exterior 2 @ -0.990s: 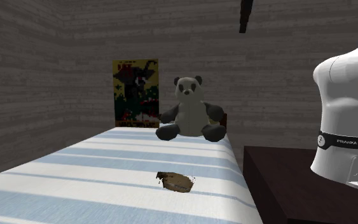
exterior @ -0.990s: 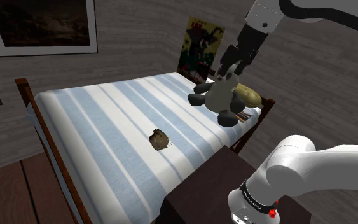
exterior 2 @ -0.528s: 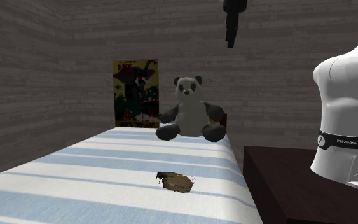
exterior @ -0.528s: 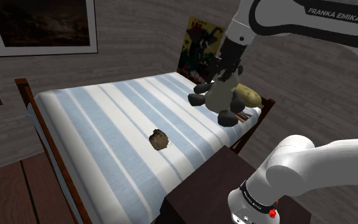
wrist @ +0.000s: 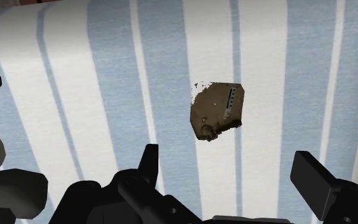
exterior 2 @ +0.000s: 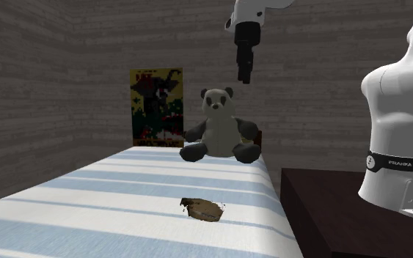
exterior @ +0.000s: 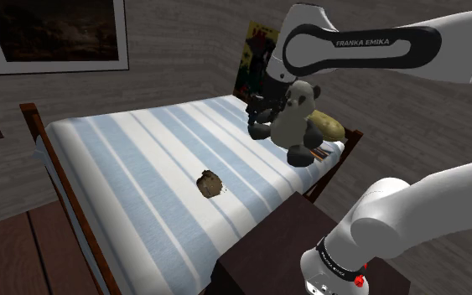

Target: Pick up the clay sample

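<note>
The clay sample [exterior: 210,183] is a small brown lump lying on the blue-and-white striped bed [exterior: 125,159], near the edge that faces the stand. It also lies on the stripes in the second exterior view [exterior 2: 202,209]. My gripper [exterior: 257,107] hangs high above the bed beside the toy panda's head, well clear of the clay. In the second exterior view the gripper [exterior 2: 243,76] points straight down above the panda. In the wrist view the clay sample [wrist: 217,111] lies just ahead of the gripper [wrist: 229,167], whose fingers stand wide apart with nothing between them.
A grey-and-black toy panda [exterior: 297,126] sits at the bed's far end, its limbs [wrist: 9,188] near the gripper. A tan lump [exterior: 330,126] lies behind it. A poster [exterior 2: 155,106] hangs on the wall. A dark nightstand [exterior 2: 344,212] carries the robot's base.
The arm has swung toward the shoulder view's left and come down. The gripper has moved from in front of the panda to beside its head. The clay has not moved.
</note>
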Tool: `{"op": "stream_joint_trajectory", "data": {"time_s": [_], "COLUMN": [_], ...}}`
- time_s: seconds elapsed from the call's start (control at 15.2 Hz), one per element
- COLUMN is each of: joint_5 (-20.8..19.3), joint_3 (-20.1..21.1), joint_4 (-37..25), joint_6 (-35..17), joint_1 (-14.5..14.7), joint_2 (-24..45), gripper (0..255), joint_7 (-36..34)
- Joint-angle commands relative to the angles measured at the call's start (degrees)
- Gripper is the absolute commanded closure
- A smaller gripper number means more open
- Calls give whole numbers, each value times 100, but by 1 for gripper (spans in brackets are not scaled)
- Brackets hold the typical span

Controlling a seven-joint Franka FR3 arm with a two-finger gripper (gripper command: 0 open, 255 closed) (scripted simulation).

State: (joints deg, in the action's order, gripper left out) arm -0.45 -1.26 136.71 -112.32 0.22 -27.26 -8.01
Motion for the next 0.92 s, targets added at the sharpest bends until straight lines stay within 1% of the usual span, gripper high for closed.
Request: {"op": "stream_joint_trajectory", "data": {"time_s": [0.0,0.4,0.86], "joint_5": [15,60,136], "joint_3": [2,-9,-9], "joint_4": [-37,-265,-845], "joint_6": [-317,-1129,-1852], "joint_1": [9,25,34], "joint_2": [411,1652,3192], "gripper": [0,0,0], "joint_7": [-12,-9,12]}}
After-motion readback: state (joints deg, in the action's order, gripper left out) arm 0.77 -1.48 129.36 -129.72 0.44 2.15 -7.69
